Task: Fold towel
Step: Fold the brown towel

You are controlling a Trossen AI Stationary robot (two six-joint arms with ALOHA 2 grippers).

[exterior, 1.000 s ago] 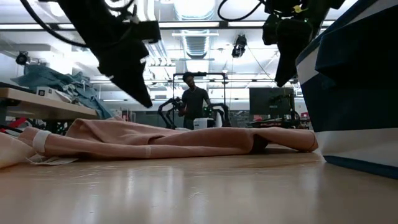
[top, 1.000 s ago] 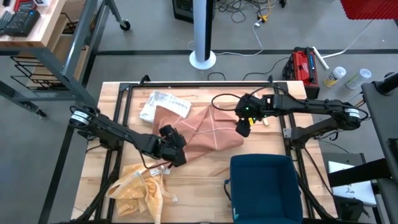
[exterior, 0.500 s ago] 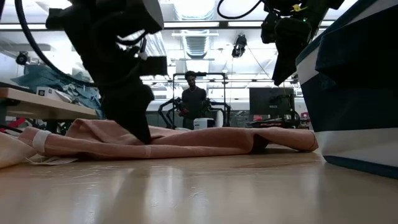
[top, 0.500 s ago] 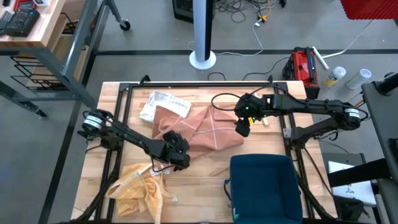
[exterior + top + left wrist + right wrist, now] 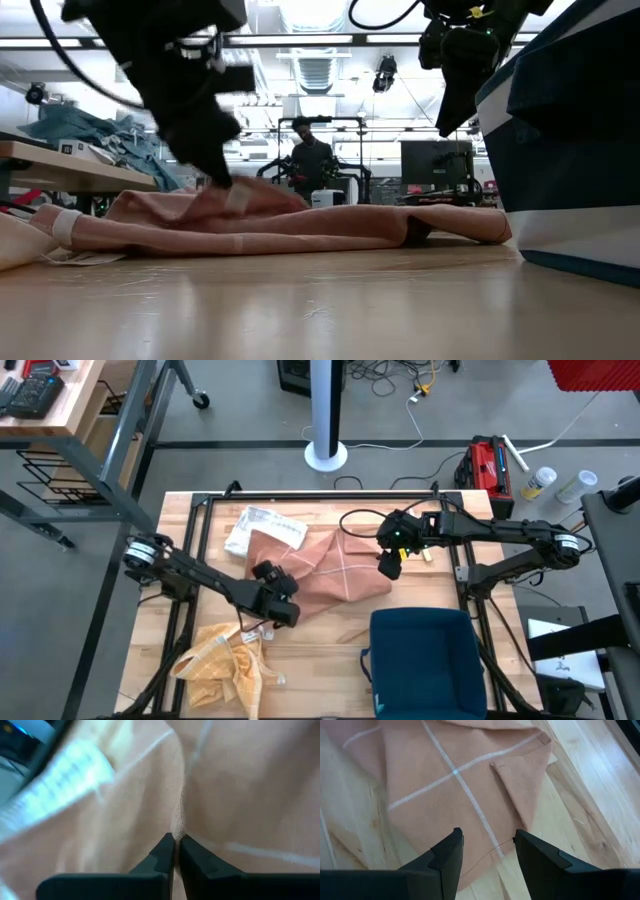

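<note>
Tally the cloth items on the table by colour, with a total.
Pink/salmon towel with white stripes: 1
White cloth: 1
Yellow cloth: 1
Total: 3

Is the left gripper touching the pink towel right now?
Touching. The left wrist view shows the left gripper shut on a fold of the pink towel, cloth pinched between its fingertips.
</note>
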